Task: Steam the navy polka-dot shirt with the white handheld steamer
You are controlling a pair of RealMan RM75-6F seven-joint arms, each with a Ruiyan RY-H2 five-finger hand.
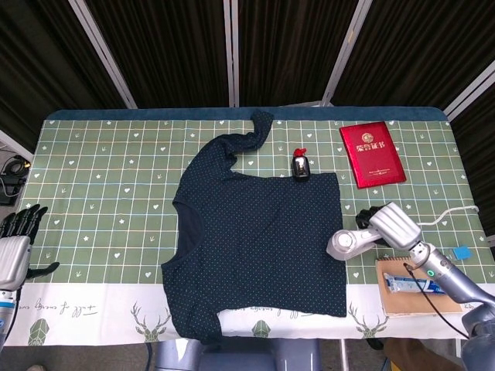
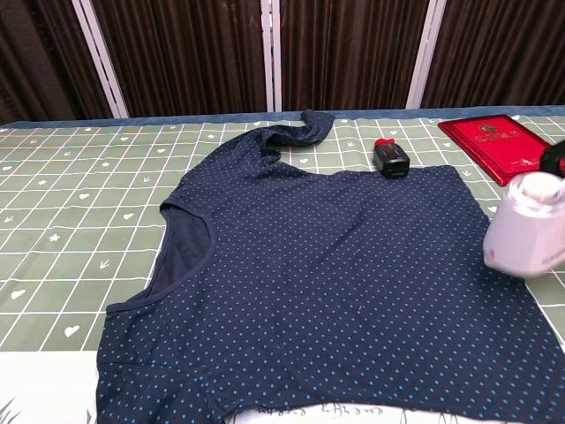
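The navy polka-dot shirt (image 1: pixel 259 232) (image 2: pixel 335 283) lies flat across the middle of the table, one sleeve reaching toward the far edge. My right hand (image 1: pixel 393 226) grips the white handheld steamer (image 1: pixel 346 243) (image 2: pixel 526 231), whose head hangs at the shirt's right edge. In the chest view only the steamer body shows at the right border; the hand is almost wholly out of frame. My left hand (image 1: pixel 17 239) hovers off the table's left edge, fingers spread, holding nothing.
A small black bottle with a red cap (image 1: pixel 300 165) (image 2: pixel 389 157) stands at the shirt's far edge. A red booklet (image 1: pixel 372 153) (image 2: pixel 503 146) lies back right. A brown notebook with a tube on it (image 1: pixel 418 286) sits front right. The steamer's white cord (image 1: pixel 452 214) trails right.
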